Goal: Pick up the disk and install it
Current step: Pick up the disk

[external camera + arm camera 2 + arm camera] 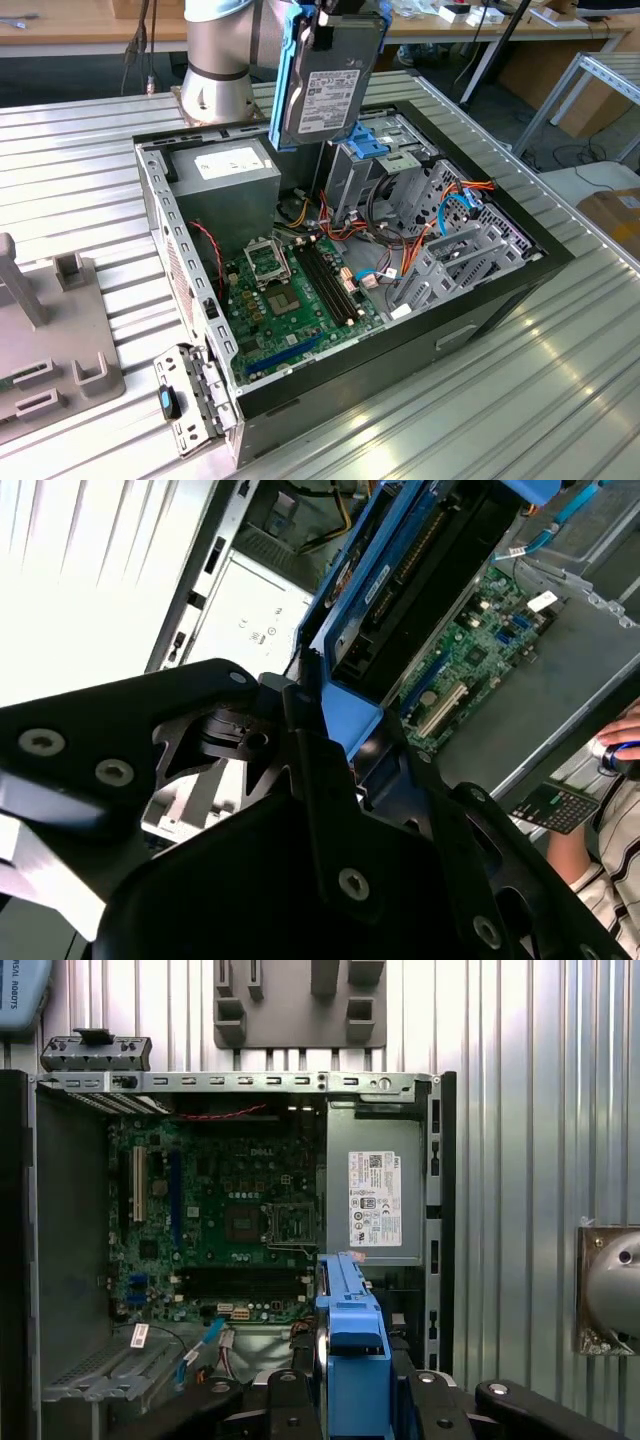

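The disk (325,80), a grey metal drive in a bright blue carrier frame, hangs upright and slightly tilted above the back of the open computer case (500,290). My gripper (335,12) is shut on its top edge. In the first wrist view the blue carrier edge of the disk (350,1330) runs between my black fingers (285,1395), with the motherboard (220,1220) below it. In the second wrist view the disk (385,580) extends away from my gripper (335,720) over the case interior.
The case lies on its side on a ribbed metal table (560,400). Inside are a power supply (225,185), a drive cage (440,215) with orange cables, and a lighter blue bracket (368,142). A grey fixture (60,340) lies at the exterior view's left. A person's hand (622,742) is beside the case.
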Controlling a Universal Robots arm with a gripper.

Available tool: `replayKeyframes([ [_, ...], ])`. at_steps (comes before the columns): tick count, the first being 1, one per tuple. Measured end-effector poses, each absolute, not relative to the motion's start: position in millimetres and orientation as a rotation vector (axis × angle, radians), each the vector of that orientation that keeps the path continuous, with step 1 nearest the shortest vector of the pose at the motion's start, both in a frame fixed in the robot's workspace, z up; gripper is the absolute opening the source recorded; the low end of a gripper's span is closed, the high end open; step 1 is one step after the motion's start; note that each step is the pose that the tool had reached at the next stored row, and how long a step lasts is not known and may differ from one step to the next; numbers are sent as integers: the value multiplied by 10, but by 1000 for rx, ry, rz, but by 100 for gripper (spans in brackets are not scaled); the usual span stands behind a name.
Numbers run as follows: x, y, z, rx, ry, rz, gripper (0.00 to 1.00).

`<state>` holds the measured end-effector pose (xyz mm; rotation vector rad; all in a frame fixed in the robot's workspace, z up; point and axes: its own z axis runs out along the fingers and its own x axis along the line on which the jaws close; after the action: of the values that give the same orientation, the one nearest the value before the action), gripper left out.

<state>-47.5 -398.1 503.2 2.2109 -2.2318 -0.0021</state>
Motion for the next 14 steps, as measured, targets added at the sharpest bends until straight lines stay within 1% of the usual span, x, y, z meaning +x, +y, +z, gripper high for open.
replayKeyframes([
  [4,-475,-4163,5030,2211,-2232,-2,37],
  [9,-475,-4480,5027,2211,-2232,-2,37],
  [14,-475,-4732,5027,2213,-2234,-7,37],
])
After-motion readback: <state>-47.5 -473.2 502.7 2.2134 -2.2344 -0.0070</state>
